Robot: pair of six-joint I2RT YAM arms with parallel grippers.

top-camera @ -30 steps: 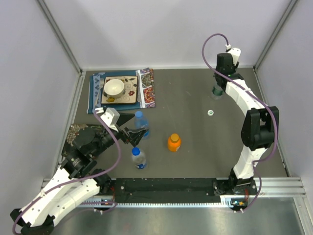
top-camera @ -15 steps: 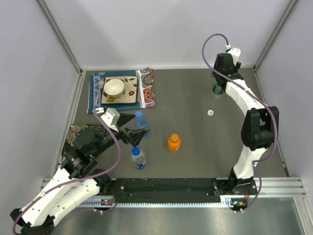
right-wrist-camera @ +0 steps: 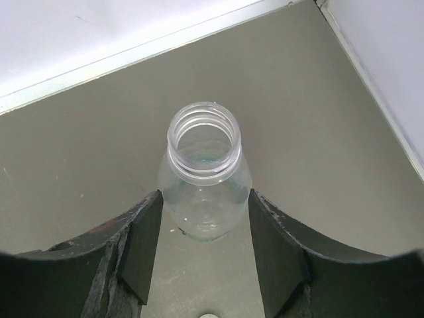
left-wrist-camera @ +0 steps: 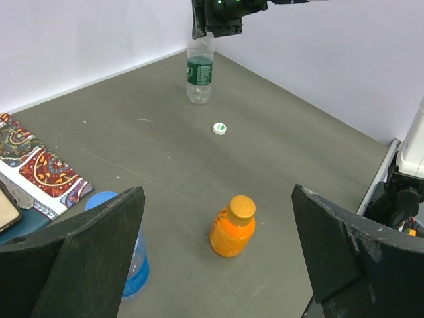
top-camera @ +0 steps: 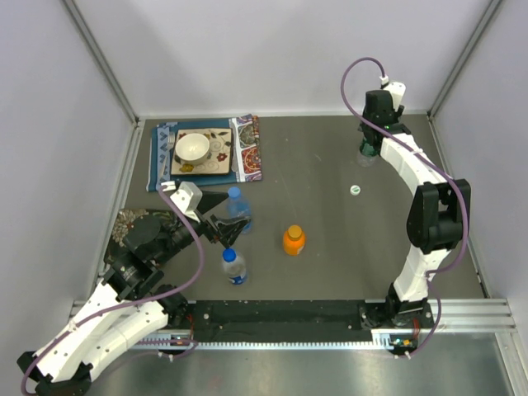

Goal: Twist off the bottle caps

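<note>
I see the greenish bottle (right-wrist-camera: 204,182) at upper right already uncapped between my right claw's (right-wrist-camera: 202,255) wide fingers, white cap (top-camera: 354,190) apparently lying nearby on the desk (top-camera: 330,247), while three bottles stay capped near my open left claw (left-wrist-camera: 218,265).

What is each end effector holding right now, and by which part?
The right end effector brackets the uncapped greenish bottle at its shoulder; contact cannot be told. The left end effector is open and holds nothing.
</note>
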